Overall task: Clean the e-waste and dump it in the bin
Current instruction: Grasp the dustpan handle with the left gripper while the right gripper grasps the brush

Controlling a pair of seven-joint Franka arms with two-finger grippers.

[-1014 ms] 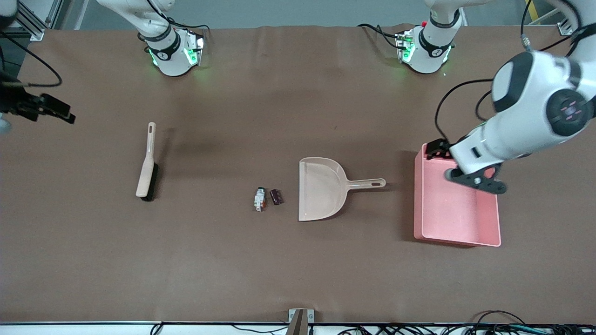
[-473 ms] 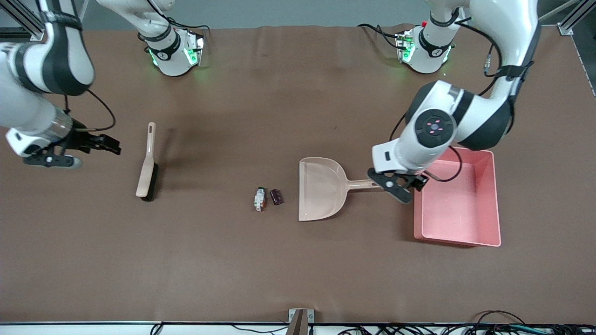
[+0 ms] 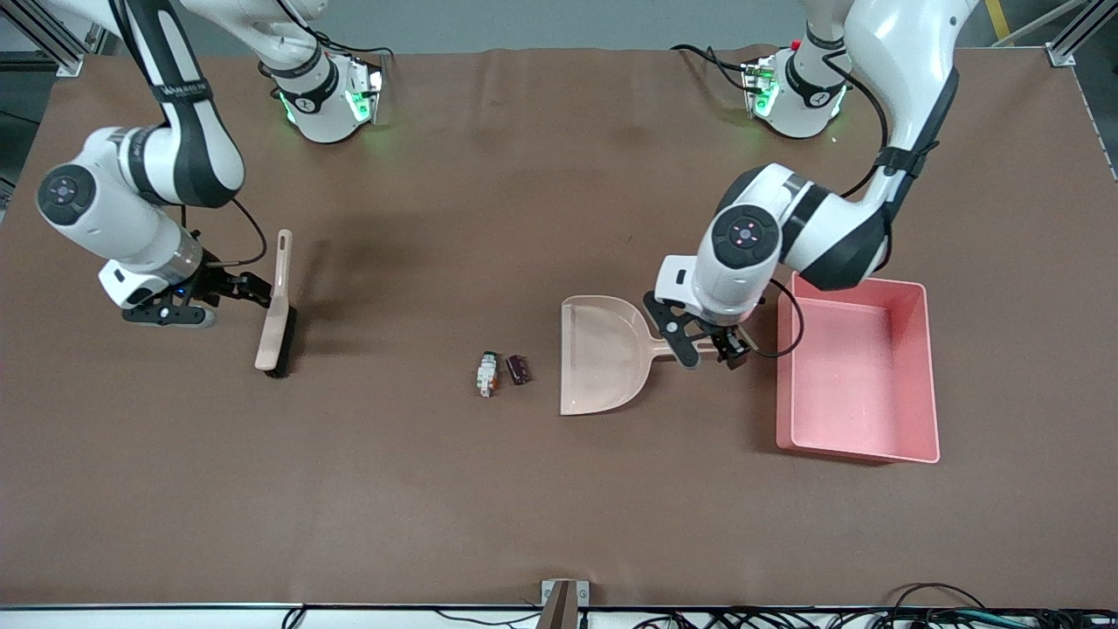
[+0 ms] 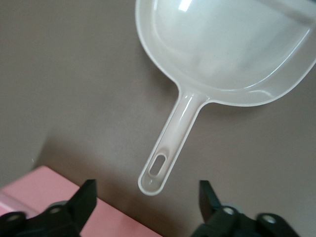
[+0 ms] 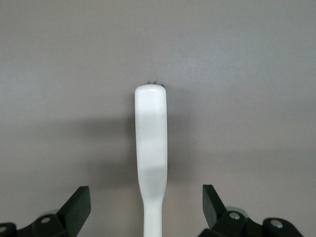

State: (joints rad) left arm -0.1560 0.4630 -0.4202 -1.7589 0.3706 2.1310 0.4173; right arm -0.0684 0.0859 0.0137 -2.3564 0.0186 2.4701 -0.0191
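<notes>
E-waste: white component [image 3: 486,374] and dark block [image 3: 519,369] lying untouched on the brown table [image 3: 524,507], side by side, just off the dustpan's open mouth, between the two grippers and well apart from the right one. Not yet swept, nothing in the bin [image 3: 917,371].

Left gripper [image 3: 709,348] hovering over the dustpan handle [image 3: 677,347], fingers [image 4: 85,200] spread wide, grasping nothing; in the left wrist view the handle end [image 4: 157,170] lying between the open fingers, dustpan [image 4: 232,44] ahead, pink bin corner [image 4: 44,185] just beside. Having swung in during the last second from over the bin to over the handle.

Right gripper [image 3: 249,288] hanging just beside the brush [image 3: 276,306], toward the right arm's end of the table, fingers [image 5: 76,205] released and wide; in the right wrist view the brush handle [image 5: 150,148] centred between them. Having come down from higher above the table over the same second.

Meaning, as judged: both arms finishing approach, both tools lined up for pickup. Next likely needing descent and closing on each handle. Risk: thin flat handles slipping or tilting if pinched off-centre.
</notes>
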